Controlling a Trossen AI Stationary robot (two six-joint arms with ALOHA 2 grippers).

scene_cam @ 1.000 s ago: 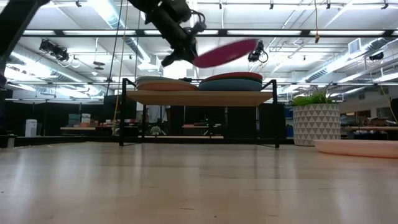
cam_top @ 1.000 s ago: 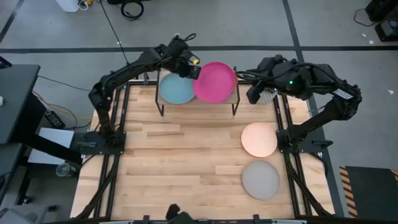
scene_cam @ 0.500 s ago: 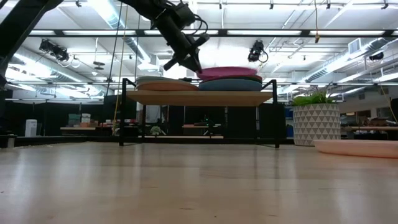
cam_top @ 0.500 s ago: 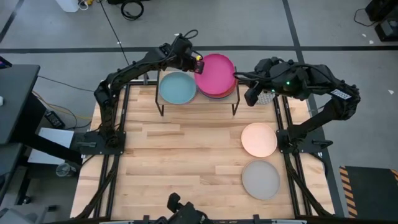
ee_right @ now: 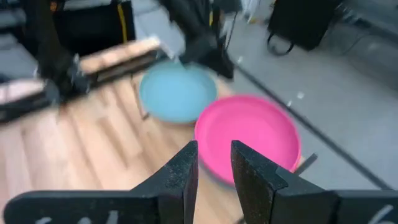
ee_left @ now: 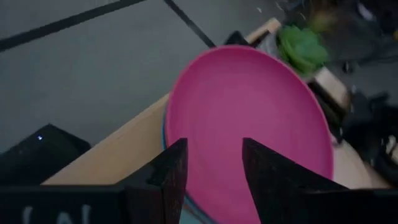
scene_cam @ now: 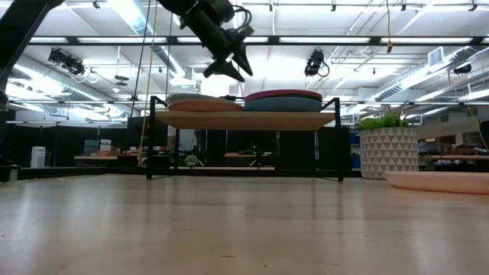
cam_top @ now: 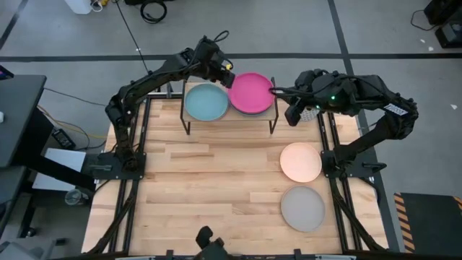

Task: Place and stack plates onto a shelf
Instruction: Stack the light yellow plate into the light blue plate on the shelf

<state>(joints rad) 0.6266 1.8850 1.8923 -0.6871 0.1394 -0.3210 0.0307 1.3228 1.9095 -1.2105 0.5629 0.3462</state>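
Observation:
The magenta plate (cam_top: pixel 250 92) lies level on top of the right-hand stack of plates (scene_cam: pixel 284 101) on the shelf (scene_cam: pixel 244 120). A light blue plate (cam_top: pixel 206 102) tops the left-hand stack (scene_cam: pixel 202 101). My left gripper (cam_top: pixel 226 72) hovers open above the shelf's far side, between the two stacks and just off the magenta plate's (ee_left: pixel 249 118) left rim; it touches nothing. In the low view this left gripper (scene_cam: pixel 233 67) stands clear above the plates. My right gripper (cam_top: pixel 289 110) waits open and empty off the shelf's right end, facing the magenta plate (ee_right: pixel 249 134).
A cream plate (cam_top: pixel 300 162) and a grey plate (cam_top: pixel 302 208) lie on the table's right side, nearer the front. A potted plant in a patterned white pot (scene_cam: pixel 388 145) stands beside the shelf's right end. The wooden table (cam_top: pixel 209 188) lies bare in front of the shelf.
My left gripper carried the tilted magenta plate toward the far right, laid it level on the right-hand stack, then opened, let go and rose a little. The plate now rests flat on the stack.

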